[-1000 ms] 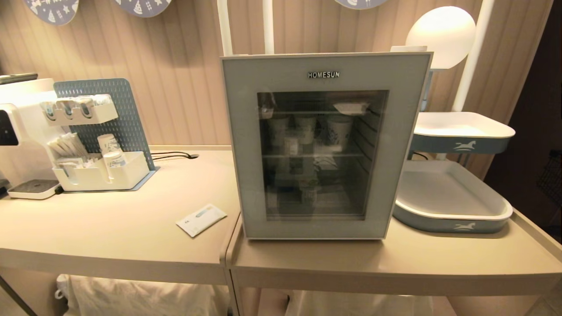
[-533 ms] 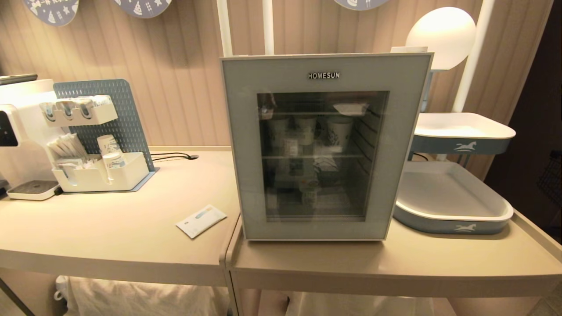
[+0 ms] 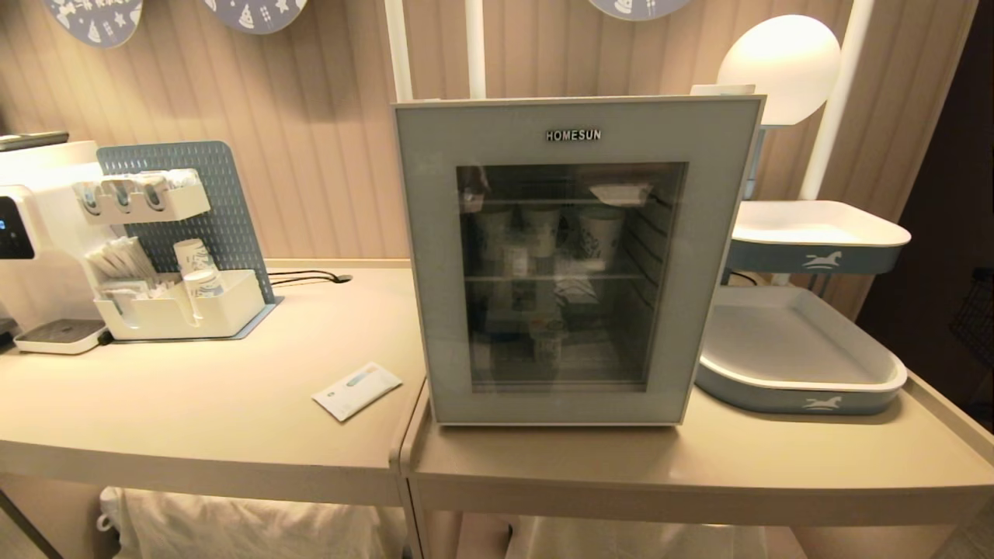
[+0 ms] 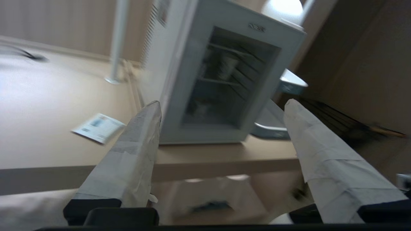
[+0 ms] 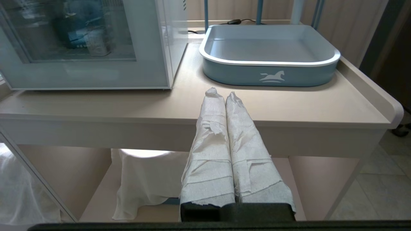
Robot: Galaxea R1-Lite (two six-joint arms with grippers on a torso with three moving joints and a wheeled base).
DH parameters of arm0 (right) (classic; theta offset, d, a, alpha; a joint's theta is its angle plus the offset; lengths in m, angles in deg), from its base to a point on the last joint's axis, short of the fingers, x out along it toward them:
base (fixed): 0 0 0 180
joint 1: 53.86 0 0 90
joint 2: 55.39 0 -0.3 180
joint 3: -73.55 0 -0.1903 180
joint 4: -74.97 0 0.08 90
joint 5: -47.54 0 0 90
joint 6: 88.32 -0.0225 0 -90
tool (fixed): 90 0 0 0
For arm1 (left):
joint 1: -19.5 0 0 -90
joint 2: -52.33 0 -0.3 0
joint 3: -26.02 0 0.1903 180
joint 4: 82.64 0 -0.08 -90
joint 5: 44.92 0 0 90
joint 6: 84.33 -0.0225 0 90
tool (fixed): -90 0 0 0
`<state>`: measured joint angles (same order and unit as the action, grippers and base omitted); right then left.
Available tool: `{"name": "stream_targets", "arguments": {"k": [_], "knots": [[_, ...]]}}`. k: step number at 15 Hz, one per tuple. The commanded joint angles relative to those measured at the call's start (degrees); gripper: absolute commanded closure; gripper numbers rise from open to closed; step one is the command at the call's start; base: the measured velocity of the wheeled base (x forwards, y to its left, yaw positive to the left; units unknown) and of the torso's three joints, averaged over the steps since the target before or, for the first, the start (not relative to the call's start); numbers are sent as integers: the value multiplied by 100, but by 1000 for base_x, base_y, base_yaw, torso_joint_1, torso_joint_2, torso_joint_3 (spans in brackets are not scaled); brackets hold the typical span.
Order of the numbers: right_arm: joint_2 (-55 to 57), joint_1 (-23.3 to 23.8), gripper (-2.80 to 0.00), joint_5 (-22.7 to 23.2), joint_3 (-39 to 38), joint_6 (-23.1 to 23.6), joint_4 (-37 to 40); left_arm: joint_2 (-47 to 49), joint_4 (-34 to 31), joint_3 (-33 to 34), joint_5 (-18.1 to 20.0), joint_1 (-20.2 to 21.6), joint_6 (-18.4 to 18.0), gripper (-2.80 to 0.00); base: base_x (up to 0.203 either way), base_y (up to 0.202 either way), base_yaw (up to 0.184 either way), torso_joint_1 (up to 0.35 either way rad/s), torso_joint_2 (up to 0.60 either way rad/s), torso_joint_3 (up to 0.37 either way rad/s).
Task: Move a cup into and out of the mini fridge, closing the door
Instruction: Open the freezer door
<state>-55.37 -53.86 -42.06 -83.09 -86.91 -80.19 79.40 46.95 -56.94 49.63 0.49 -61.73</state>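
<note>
The cup point(image 3: 547, 347), a tiny pale pot, stands on the lower wire shelf inside the mini fridge point(image 3: 576, 260), seen dimly through the dark glass; taller paper cups point(image 3: 599, 230) line the shelf above it. The door point(image 3: 435, 256), a smooth grey-blue frame lettered HOMESUN, sits flush and closed.

The head view shows neither arm. Only the left wrist view shows the fridge's white vented side point(image 4: 151, 35), and it shows the left gripper point(image 4: 221, 106) held in the air before the table edge, its two tape-wrapped fingers point(image 4: 131, 160) spread wide with nothing between them. Only the right wrist view shows the right gripper point(image 5: 221, 93), low in front of the table, wrapped fingers pressed together and empty.

Outward lie a flat paper sachet point(image 3: 356, 389) on the matte beige table point(image 3: 233, 435), a rounded blue tray point(image 3: 800, 365) with a white horse mark, and a perforated blue organizer point(image 3: 178, 241) at far left.
</note>
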Motion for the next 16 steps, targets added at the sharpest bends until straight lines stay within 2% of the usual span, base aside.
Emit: {"name": "stream_targets", "arguments": {"k": [1, 2, 3, 4, 5, 6, 7, 8, 10, 12, 14, 16], "knots": [[6, 0, 0, 4, 0, -8, 2, 2145, 133, -516, -116, -801, 279, -280, 0, 0, 0, 0, 0, 0], [6, 0, 0, 4, 0, -8, 2, 2901, 301, -710, -98, -782, 375, -280, 0, 0, 0, 0, 0, 0], [6, 0, 0, 4, 0, -8, 2, 3617, 467, -914, 86, -562, 448, -280, 0, 0, 0, 0, 0, 0], [6, 0, 0, 3, 0, -16, 2, 4359, 627, -1160, 571, -161, 517, -280, 0, 0, 0, 0, 0, 0], [6, 0, 0, 4, 0, -18, 2, 4970, 766, -1373, 1407, 404, 575, -280, 0, 0, 0, 0, 0, 0], [6, 0, 0, -5, 0, -44, 2, 5394, 883, -1510, 2536, 935, 616, -280, 0, 0, 0, 0, 0, 0], [6, 0, 0, -5, 0, -44, 2, 5795, 1059, -1552, 3464, 1381, 591, -280, 0, 0, 0, 0, 0, 0], [6, 0, 0, -5, 0, -44, 2, 6079, 1442, -1409, 3933, 1669, 395, -280, 0, 0, 0, 0, 0, 0], [6, 0, 0, -5, 0, -44, 2, 6284, 2690, -511, 4098, 1869, -131, -280, 0, 0, 0, 0, 0, 0], [6, 0, 0, -5, 0, -44, 2, 6582, 4866, 395, 4193, 1961, -515, -280, 0, 0, 0, 0, 0, 0], [6, 0, 0, -5, 0, -46, 2, 7097, 6866, 1167, 4396, 1974, -709, -280, 0, 0, 0, 0, 0, 0], [6, 0, 0, -5, 0, -61, 2, 7632, 8036, 1532, 4697, 1839, -804, -280, 0, 0, 0, 0, 0, 0]]}}
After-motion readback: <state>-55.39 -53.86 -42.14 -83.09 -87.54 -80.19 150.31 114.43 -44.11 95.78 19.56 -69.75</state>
